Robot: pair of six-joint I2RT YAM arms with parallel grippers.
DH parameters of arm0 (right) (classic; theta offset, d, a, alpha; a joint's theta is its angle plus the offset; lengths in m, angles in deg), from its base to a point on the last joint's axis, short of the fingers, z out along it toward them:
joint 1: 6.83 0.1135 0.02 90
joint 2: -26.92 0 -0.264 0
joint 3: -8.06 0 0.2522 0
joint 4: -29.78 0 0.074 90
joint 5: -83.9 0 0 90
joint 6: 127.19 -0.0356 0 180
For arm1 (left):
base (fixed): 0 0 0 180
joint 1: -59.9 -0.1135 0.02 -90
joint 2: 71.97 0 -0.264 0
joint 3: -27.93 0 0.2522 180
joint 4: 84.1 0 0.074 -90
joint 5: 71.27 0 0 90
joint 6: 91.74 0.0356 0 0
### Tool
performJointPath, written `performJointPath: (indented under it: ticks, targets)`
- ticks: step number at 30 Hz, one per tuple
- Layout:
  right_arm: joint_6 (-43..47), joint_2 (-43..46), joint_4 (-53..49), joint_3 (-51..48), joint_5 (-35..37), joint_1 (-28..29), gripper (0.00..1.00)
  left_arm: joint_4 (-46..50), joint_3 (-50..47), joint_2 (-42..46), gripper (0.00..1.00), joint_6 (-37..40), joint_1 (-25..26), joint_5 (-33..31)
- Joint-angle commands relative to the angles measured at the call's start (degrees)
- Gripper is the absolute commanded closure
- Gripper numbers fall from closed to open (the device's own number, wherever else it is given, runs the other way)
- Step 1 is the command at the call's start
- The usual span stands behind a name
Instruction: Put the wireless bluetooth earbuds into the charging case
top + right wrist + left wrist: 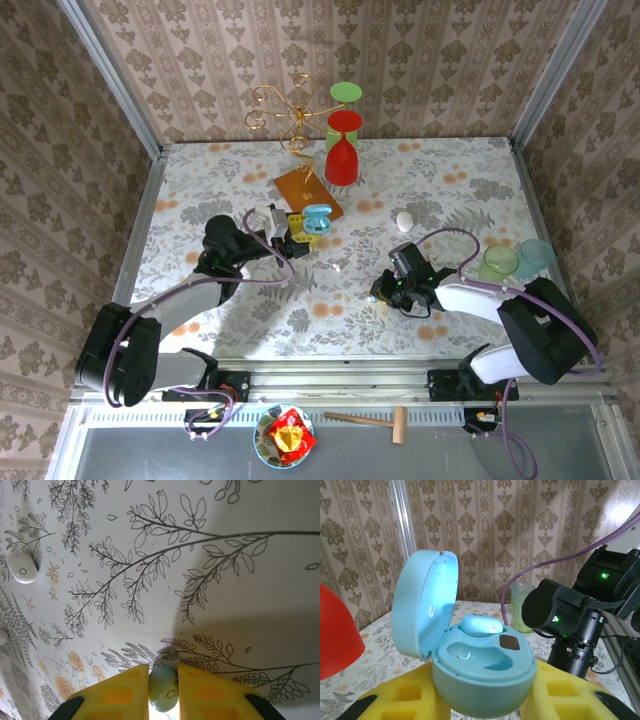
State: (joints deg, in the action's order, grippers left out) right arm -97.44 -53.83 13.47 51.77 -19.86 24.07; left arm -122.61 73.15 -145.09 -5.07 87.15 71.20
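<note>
Cloth-covered table (250, 320), leaf and flower print all over. Left arm (190, 295) stretched high from its base toward the middle, wrist level. Right arm (470, 298) folded in from the right, wrist tipped down at the cloth.

Left gripper (308, 224) clamped narrow on the light blue charging case (482, 680), yellow fingers (400, 700) pressed to both flanks of the bowl. Case upright, mouth up, lid (422, 605) swung open and standing on the left in the wrist view. One seated earbud (481, 625) in the far socket, lying across it; near socket bare.

Right gripper (163, 672) closed to a slim gap around the light blue earbud (163, 689), pinched between the yellow pads (120, 690), just above the cloth. Long axis along the fingers, rounded end poking a little past the tips toward the table.

White case (404, 221) shut, lying apart beyond the right gripper. Tiny white earbud (337, 267) loose on the cloth between the two grippers.
</note>
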Motion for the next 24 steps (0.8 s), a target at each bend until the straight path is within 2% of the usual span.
performJointPath:
  ticks: [1, 11, 24]
  targets:
    - [0.8, -1.2, -2.0, 0.6, 0.9, 0.2, 0.83, -1.2, -0.2, 0.2, 0.73, 0.9, -0.2, 0.4]
    - [12.3, 5.9, -14.4, 10.2, 8.4, 0.3, 0.82, 0.4, 0.5, -2.2, 0.73, 4.9, -0.1, -2.8]
    - [21.2, 4.9, -19.8, 30.2, 11.0, 3.7, 0.82, -3.2, 1.8, -9.8, 0.73, 5.6, -0.5, -3.8]
